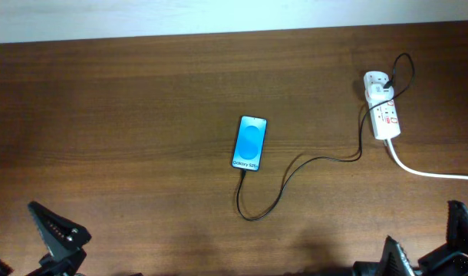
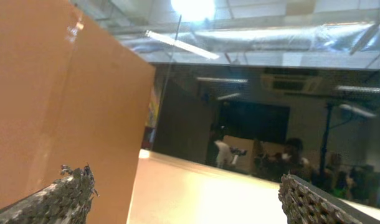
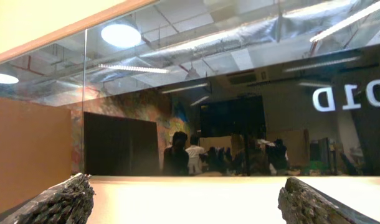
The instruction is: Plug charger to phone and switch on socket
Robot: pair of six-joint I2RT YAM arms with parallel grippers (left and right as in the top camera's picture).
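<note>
Overhead: charger (image 1: 377, 84) sits in socket (image 1: 387, 119) and seemingly reaches phone (image 1: 249, 143); I judge only switching left. Empty, left gripper (image 2: 187, 186) and right gripper (image 3: 190, 186) are spread.

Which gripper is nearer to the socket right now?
Right. The right gripper sits at the near edge of the table, below the socket on the same side. The left gripper is at the opposite near corner, far across from it.
</note>
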